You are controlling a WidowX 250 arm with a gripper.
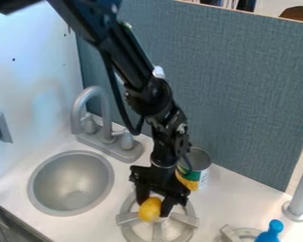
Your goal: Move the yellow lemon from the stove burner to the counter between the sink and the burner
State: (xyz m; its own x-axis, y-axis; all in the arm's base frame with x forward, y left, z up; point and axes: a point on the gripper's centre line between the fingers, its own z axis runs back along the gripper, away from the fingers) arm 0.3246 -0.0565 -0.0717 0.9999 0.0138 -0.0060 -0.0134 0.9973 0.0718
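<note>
Yellow rounded object is pinched between the fingers of the black gripper, over the burner toward eleven o'clock. Likely light, firm and slippery, it is best gripped across its middle. A can is seen near one o'clock, a sink at ten.

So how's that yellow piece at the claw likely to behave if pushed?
Yellow piece is rounded, so probably apt to roll, though the burner's raised bars could catch it. Skin looks smooth, so it may slip in the claw.
</note>
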